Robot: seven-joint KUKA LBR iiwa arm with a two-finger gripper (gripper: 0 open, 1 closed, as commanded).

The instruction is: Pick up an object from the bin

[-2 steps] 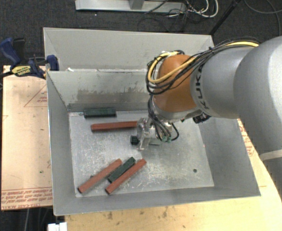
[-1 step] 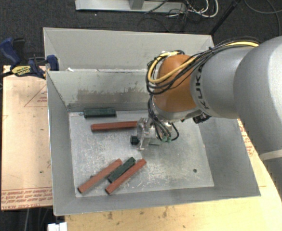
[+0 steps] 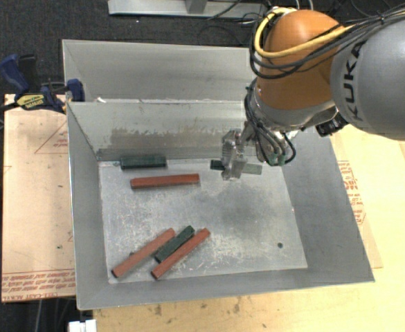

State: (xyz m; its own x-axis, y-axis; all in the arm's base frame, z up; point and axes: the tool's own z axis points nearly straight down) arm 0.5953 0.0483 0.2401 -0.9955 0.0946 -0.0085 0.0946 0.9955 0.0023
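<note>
My gripper (image 3: 233, 164) hangs over the back right part of the bin floor, close to the far wall. A dark green bar shows between its fingers. The nearest loose thing is a red-brown bar (image 3: 165, 181), lying flat to the gripper's left. Just behind that bar, a dark green bar (image 3: 143, 162) rests along the foot of the far wall.
Near the front left of the bin lie two red-brown bars (image 3: 144, 253) (image 3: 181, 254) with a dark green bar (image 3: 174, 244) between them, all slanted the same way. The arm with its orange cover reaches in from the upper right.
</note>
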